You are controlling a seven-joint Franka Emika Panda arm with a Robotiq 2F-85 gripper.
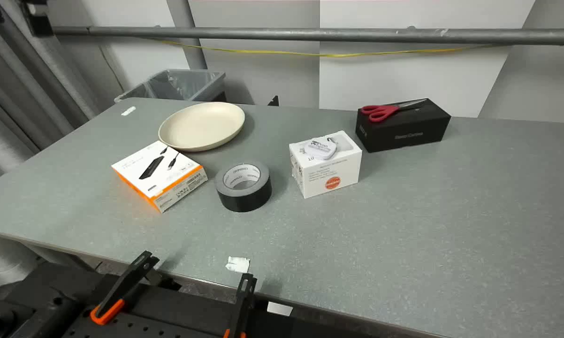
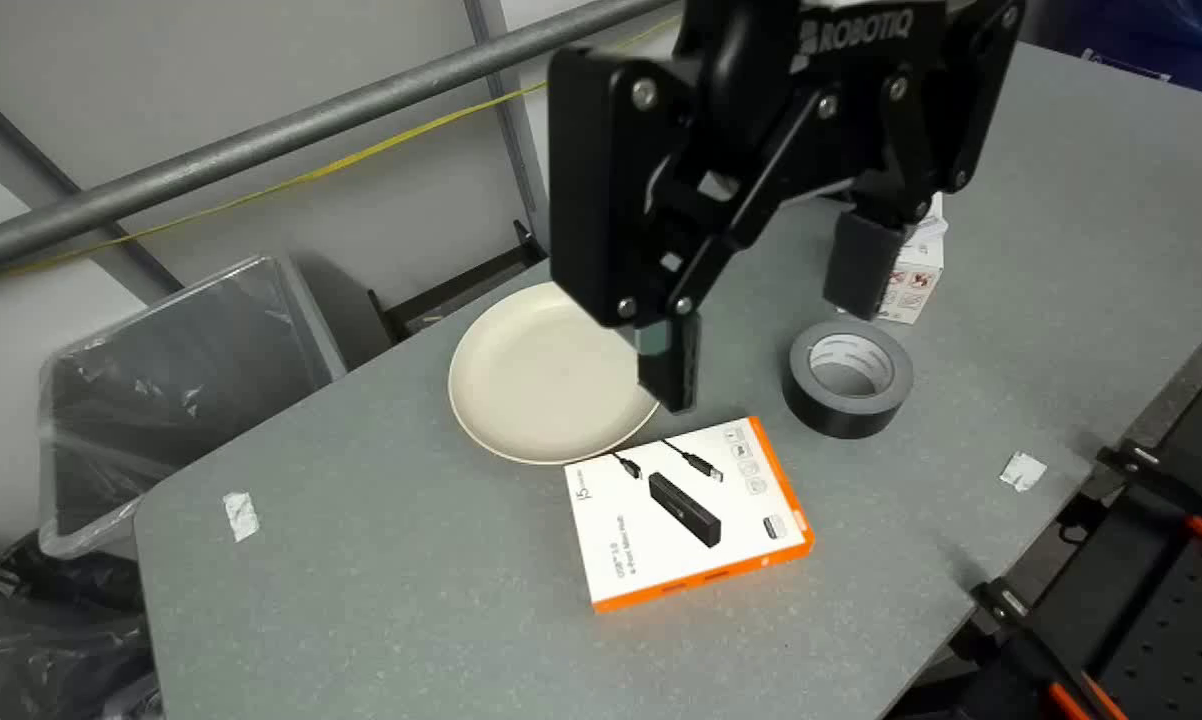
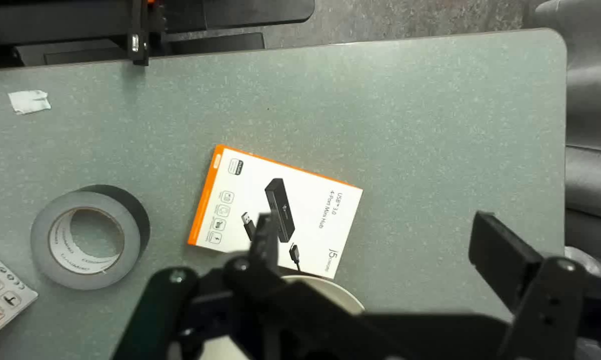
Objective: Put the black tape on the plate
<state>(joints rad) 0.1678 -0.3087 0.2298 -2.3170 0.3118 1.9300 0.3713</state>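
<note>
The black tape [image 1: 244, 201] lies flat on the grey table, hollow centre up, between two white boxes. It also shows in an exterior view [image 2: 841, 418] and at the left of the wrist view [image 3: 41, 245]. The cream plate [image 1: 201, 126] sits on the table behind the orange-edged box; it shows in an exterior view [image 2: 541, 375], partly behind a finger. In the wrist view only part of the plate [image 3: 330, 289] shows under the gripper. My gripper [image 2: 766, 325] is open and empty, above the table. Its fingers are wide apart in the wrist view [image 3: 380, 245].
The white-and-orange box [image 1: 157, 171] lies beside the tape and plate. A white box [image 1: 329, 171] with a round white tag stands at the tape's other side. A black box [image 1: 404, 129] bears red scissors [image 1: 380, 111]. A grey bin [image 2: 181, 380] stands beyond the table edge. Clamps [image 1: 127, 284] line the near edge.
</note>
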